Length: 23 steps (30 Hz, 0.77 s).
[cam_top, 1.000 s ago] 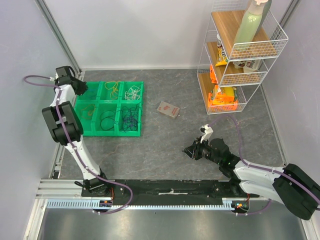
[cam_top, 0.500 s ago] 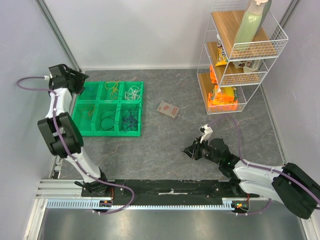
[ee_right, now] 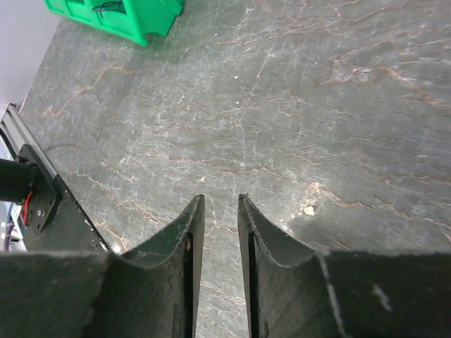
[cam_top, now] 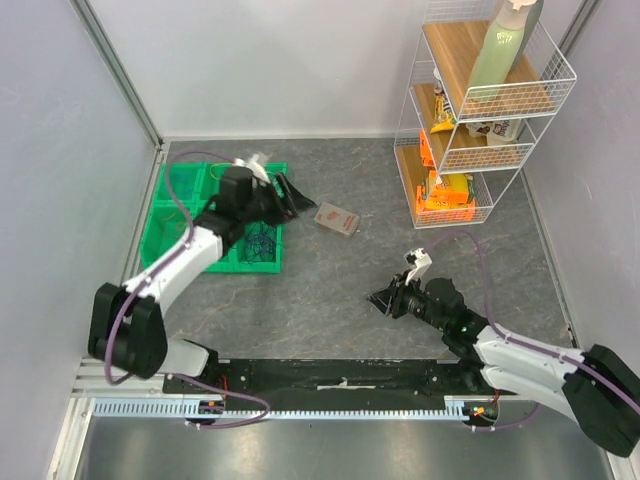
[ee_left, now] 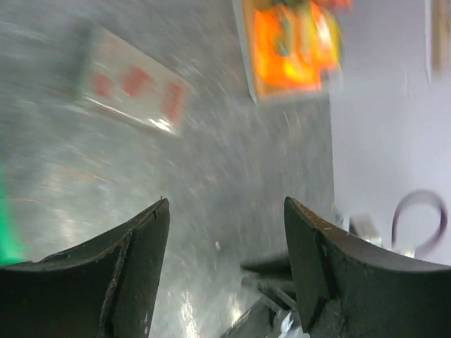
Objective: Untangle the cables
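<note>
The cables lie sorted in a green compartment bin point(cam_top: 172, 215) at the left. A dark blue tangle point(cam_top: 262, 241) shows in its near right compartment, and the left arm hides most of the others. My left gripper point(cam_top: 291, 196) hovers at the bin's right edge, open and empty, pointing toward a small card point(cam_top: 336, 218). The left wrist view is blurred, showing the left gripper point(ee_left: 225, 204) over bare floor. My right gripper point(cam_top: 381, 298) rests low at centre right. Its jaws stand a narrow gap apart with nothing between them in the right wrist view point(ee_right: 220, 201).
A white wire shelf point(cam_top: 480, 110) with a spray bottle and orange snack packs point(cam_top: 447, 188) stands at the back right. The card point(ee_left: 130, 88) lies flat between bin and shelf. A bin corner point(ee_right: 120, 15) shows far ahead of the right gripper. Grey walls enclose three sides.
The left arm has swung from the far left corner across the bin to its right edge, and its gripper has opened. The right arm has barely shifted.
</note>
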### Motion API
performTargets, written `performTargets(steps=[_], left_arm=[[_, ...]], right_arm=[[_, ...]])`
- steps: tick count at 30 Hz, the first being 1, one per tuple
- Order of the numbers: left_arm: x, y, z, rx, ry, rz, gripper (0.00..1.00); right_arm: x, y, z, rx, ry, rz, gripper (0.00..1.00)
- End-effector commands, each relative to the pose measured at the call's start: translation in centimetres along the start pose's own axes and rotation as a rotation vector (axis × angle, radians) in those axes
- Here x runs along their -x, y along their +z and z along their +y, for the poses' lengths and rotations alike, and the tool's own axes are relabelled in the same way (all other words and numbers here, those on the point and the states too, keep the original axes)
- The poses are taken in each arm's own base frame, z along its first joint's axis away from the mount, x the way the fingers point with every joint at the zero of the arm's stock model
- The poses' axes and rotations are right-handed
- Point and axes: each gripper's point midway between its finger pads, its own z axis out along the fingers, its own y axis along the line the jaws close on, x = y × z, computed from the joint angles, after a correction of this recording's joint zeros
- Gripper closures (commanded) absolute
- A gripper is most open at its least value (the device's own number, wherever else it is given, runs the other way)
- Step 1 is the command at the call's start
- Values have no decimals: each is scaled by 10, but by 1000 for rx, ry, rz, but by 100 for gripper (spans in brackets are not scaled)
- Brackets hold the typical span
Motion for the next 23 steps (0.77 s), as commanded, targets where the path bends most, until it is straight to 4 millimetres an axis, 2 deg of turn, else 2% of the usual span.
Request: performTargets(steps=[1, 3, 5, 7, 10, 12, 13, 17, 23], left_arm=[[-43, -40, -95, -305, 350, -46, 28], [-77, -55, -122, -440, 431, -16, 28], [-109, -70, -141, -570, 493, 37, 28], [-138, -87, -158, -702, 549, 92, 28], [-158, -120, -186, -876, 620, 110, 28], [-163, -147, -207, -985, 673, 94, 27], [-165, -159, -214, -1032, 697, 92, 26], [-165, -201, -235, -1171, 781, 56, 26], [-155, -260, -245, -1290, 840, -43, 23]], right_arm=[[15, -11, -15, -119, 6, -49, 65], [24, -23, -32, -237, 11, -86, 63], [40, -38, -38, -311, 5, -138, 58], [67, -58, -38, -374, -7, -213, 50], [110, -94, -30, -441, -12, -342, 23], [138, -119, -25, -487, -17, -423, 4], [151, -132, -20, -500, -34, -455, 2], [190, -174, -3, -535, -94, -540, 2], [243, -239, 35, -463, -130, -731, 2]])
